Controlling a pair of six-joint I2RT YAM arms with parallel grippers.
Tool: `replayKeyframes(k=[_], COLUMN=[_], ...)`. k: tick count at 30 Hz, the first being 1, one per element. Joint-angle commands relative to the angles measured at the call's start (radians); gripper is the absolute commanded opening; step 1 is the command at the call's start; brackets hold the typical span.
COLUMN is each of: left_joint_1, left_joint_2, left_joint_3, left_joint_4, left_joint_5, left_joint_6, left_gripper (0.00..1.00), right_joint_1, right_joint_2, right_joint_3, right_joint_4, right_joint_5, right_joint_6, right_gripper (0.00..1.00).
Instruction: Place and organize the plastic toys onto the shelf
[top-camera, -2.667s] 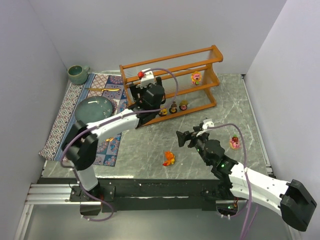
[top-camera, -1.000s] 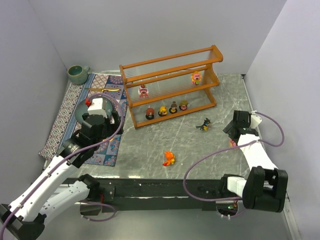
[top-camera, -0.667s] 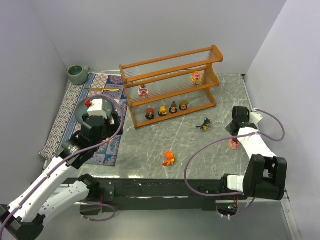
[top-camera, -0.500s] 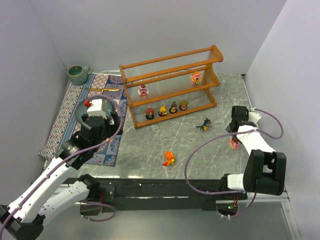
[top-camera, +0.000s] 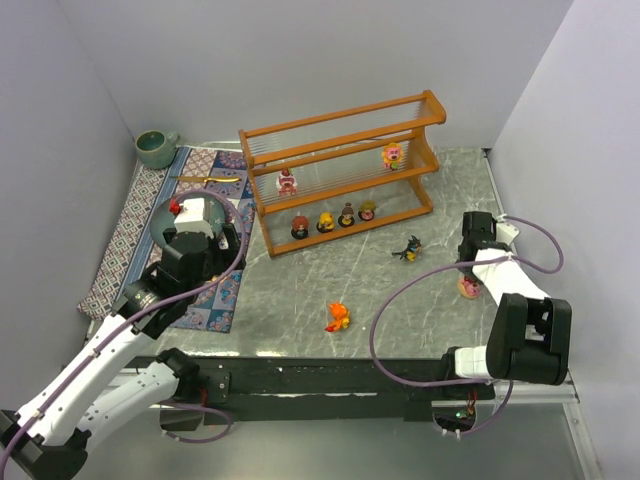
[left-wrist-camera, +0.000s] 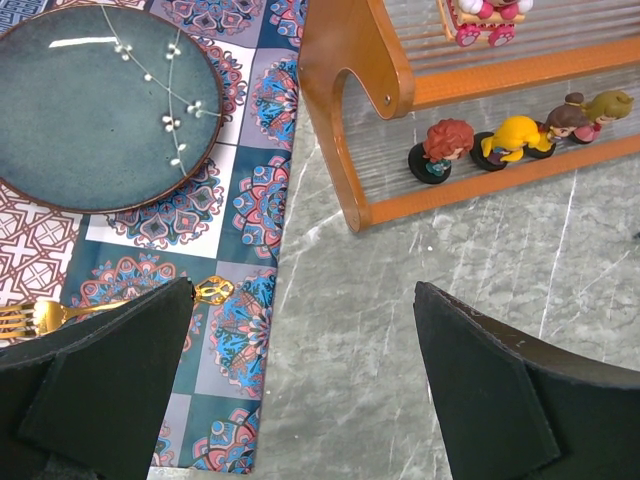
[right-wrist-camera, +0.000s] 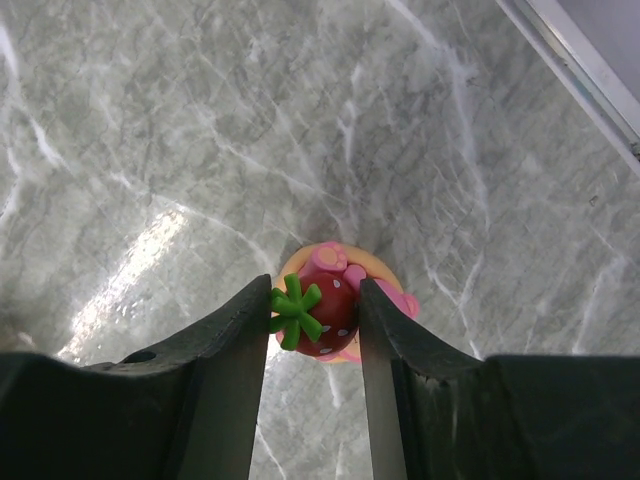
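Observation:
The shelf (top-camera: 340, 125) stands at the back. Its middle tier holds a pink toy (top-camera: 287, 183) and a yellow-pink toy (top-camera: 393, 155). Several small toys (top-camera: 325, 222) line its bottom tier, and they also show in the left wrist view (left-wrist-camera: 515, 135). A black toy (top-camera: 408, 249) and an orange toy (top-camera: 338, 318) lie on the table. My right gripper (right-wrist-camera: 313, 300) is shut on a pink toy with a strawberry head (right-wrist-camera: 325, 315), which stands on the table at the right (top-camera: 468, 289). My left gripper (left-wrist-camera: 303, 290) hangs open over the mat's edge, holding nothing.
A patterned mat (top-camera: 130, 230) at the left carries a teal plate (left-wrist-camera: 100, 110) and a gold fork (left-wrist-camera: 40, 315). A green cup (top-camera: 155, 148) sits in the back left corner. The shelf's side post (left-wrist-camera: 350, 60) is just ahead of my left gripper. Walls close in both sides.
My right gripper came down over the strawberry toy and its jaws closed on it. Before that, my left arm drew back from the shelf to the mat and has stayed still since.

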Motion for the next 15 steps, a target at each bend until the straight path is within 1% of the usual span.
replayKeyframes(k=[1, 3, 4, 7, 8, 9, 10, 11, 14, 15], left_joint_1=[0.012, 0.018, 0.021, 0.038, 0.048, 0.054, 0.061, 0.076, 0.107, 0.113], left_joint_2=[-0.004, 0.002, 0.005, 0.013, 0.017, 0.019, 0.022, 0.025, 0.039, 0.043], left_joint_3=[-0.009, -0.01, -0.012, -0.016, -0.018, -0.022, -0.024, -0.025, -0.032, -0.035], left_joint_4=[0.036, 0.045, 0.048, 0.065, 0.068, 0.08, 0.085, 0.091, 0.112, 0.117], left_joint_5=[0.02, 0.048, 0.057, 0.121, 0.155, 0.174, 0.192, 0.206, 0.298, 0.341], left_joint_6=[0.014, 0.02, 0.021, 0.032, 0.032, 0.034, 0.037, 0.038, 0.043, 0.045], left_gripper=[0.97, 0.97, 0.97, 0.97, 0.97, 0.97, 0.97, 0.97, 0.97, 0.97], right_joint_1=[0.084, 0.167, 0.251, 0.374, 0.444, 0.486, 0.521, 0.597, 0.72, 0.791], right_joint_2=[-0.064, -0.092, -0.104, -0.125, -0.133, -0.142, -0.153, -0.161, -0.185, -0.19], right_joint_3=[0.018, 0.024, 0.026, 0.034, 0.031, 0.023, 0.02, 0.018, 0.011, 0.012], right_joint_4=[-0.004, -0.01, -0.014, 0.006, 0.034, 0.05, 0.061, 0.076, 0.108, 0.113], right_joint_5=[-0.026, -0.014, -0.009, -0.048, -0.075, -0.098, -0.104, -0.114, -0.132, -0.144], right_joint_6=[-0.036, -0.074, -0.088, -0.172, -0.201, -0.262, -0.28, -0.303, -0.449, -0.476], right_gripper=[0.04, 0.0, 0.0, 0.0, 0.0, 0.0, 0.0, 0.0, 0.0, 0.0])
